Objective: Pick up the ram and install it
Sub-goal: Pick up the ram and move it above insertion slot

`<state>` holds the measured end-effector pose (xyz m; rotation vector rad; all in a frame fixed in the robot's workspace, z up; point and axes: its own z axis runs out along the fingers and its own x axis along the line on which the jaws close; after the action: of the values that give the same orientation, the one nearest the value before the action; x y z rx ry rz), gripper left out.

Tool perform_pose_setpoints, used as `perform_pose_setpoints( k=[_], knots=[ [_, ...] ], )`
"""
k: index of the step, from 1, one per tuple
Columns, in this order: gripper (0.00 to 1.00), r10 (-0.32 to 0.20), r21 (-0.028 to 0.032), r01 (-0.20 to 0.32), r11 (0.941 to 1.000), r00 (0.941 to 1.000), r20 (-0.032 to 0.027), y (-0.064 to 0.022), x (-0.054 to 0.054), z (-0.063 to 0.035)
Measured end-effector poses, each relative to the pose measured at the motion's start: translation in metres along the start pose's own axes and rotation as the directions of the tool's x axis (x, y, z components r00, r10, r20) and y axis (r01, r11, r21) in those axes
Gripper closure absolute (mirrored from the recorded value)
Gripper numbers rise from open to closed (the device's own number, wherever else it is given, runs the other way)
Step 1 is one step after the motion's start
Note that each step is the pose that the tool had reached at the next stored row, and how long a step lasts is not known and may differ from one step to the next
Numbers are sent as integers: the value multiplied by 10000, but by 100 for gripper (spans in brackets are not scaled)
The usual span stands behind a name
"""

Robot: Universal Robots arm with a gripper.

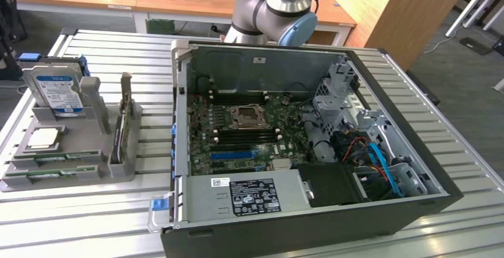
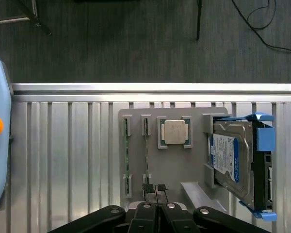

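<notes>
Presently the ram [image 2: 146, 150] sits on edge in a slot of the grey holder [image 2: 194, 165], not yet picked up. A second ram stick [image 2: 126, 155] lies parallel just beside it, on the side away from the processor [image 2: 174, 132]. The gripper [image 2: 155, 187] hangs over the holder with its black fingertips [image 2: 161, 187] clenched together, high above the ram. They do not touch it.

Seen from the exterior view, the two green sticks lie at about eight o'clock in the scene, the second at six o'clock from the first. The square silver processor is at twelve o'clock from them. The blue-labelled hard drive [image 1: 59, 95] stands upright at twelve o'clock from that.

The holder rests on a slatted metal table [image 1: 79, 222], at nine o'clock from the open computer case [image 1: 441, 211]. Inside the case, the motherboard [image 1: 236, 146] carries a bare socket [image 1: 248, 116], with dark memory slots at twelve and six o'clock from it. The robot arm [image 1: 275, 4] rises at twelve o'clock from the case.
</notes>
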<state>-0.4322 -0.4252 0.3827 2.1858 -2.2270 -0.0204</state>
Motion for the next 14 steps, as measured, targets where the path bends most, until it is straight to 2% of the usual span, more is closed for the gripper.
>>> perform_pose_setpoints(
  k=[14],
  knots=[
    [89, -4, 0, 4, 10000, 10000, -1, 0, 0, 0]
  ],
)
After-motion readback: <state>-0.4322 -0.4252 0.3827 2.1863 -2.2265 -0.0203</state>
